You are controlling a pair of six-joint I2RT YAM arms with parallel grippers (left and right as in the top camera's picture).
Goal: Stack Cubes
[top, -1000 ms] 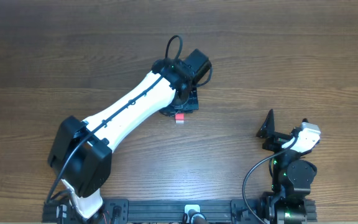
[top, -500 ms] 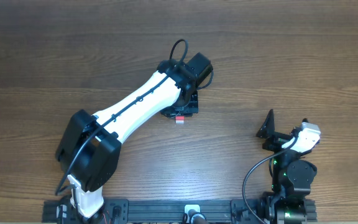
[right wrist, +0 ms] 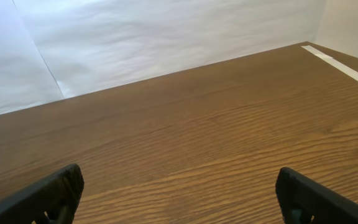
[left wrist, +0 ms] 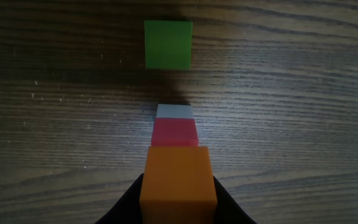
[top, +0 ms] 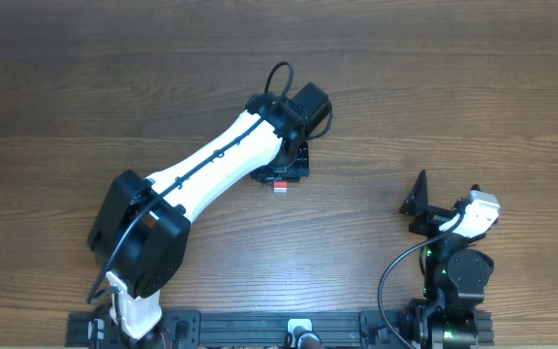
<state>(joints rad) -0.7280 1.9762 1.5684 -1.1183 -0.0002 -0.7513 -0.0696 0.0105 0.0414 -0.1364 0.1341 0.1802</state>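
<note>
Left gripper (left wrist: 178,208) grips one orange cube (left wrist: 178,177).

— How is the light from above?
— Bright and even on the table (top: 453,97). The left arm (top: 211,160) throws just a thin, soft shadow beside it.
— And at the left wrist?
— Dimmer. A dark shadow surrounds the green cube (left wrist: 168,43), while the orange cube (left wrist: 178,180) is well lit.
— Right wrist?
— A bright white backdrop (right wrist: 166,37) and a faint sheen on the wood.
</note>
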